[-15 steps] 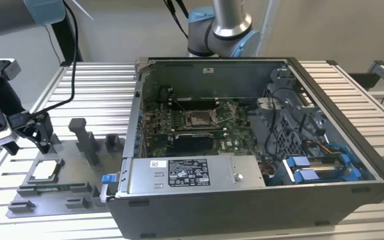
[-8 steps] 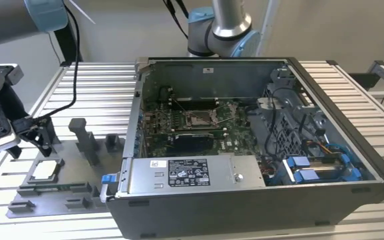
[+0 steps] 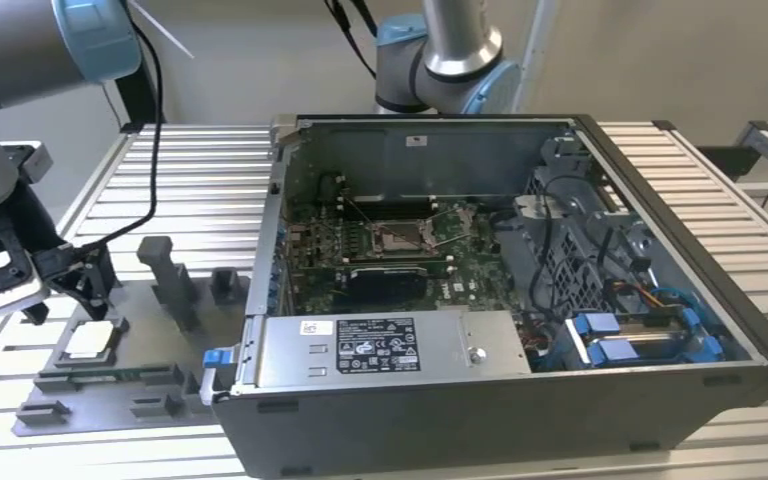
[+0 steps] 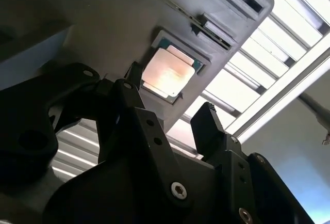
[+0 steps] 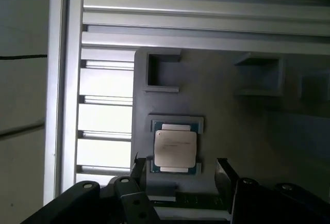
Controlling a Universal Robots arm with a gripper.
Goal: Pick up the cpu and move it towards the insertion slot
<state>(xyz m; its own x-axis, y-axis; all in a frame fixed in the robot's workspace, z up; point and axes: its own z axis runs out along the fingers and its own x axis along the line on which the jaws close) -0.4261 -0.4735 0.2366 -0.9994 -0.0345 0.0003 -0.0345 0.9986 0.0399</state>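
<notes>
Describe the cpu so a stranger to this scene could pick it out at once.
In the exterior view, find the open computer case; a grey plastic tray lies to the exterior view's left of it. The cpu sits in a square recess of that tray, below the gripper's open jaws. It is the only flat, silvery square among grey blocks.

Both wrist views closely share the cpu [image 4: 167,72] [image 5: 175,148]

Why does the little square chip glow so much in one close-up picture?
In the second wrist view the cpu throws back glare, the table slats are washed out white, and the gripper is a dark silhouette; in the first wrist view the cpu looks evenly pale.
</notes>
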